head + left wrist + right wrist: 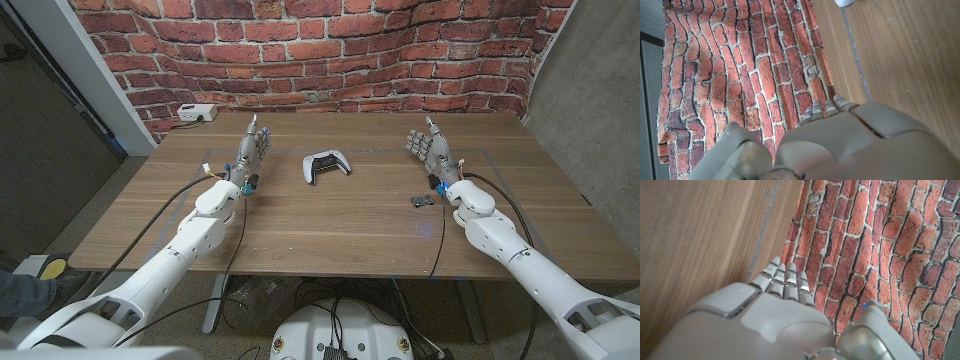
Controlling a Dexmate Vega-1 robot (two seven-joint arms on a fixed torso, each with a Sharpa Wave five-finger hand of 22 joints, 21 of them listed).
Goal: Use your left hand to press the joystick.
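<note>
Approach not yet begun; left hand (252, 152) stands fingers extended, holding nothing, well left of the controller (325, 166) lying mid-desk (330, 235); right hand (431, 150) likewise empty; next move: reach rightward, lower a fingertip onto a joystick.

Bare wooden table (330, 230) lies between the left hand (252, 152) and the white game controller (325, 166), with nothing standing in that gap. A small dark object (423, 201) lies on the right side, just beside the right hand (430, 150), well apart from the controller. A white box (196, 113) sits at the far left corner against the brick wall (330, 50).
</note>
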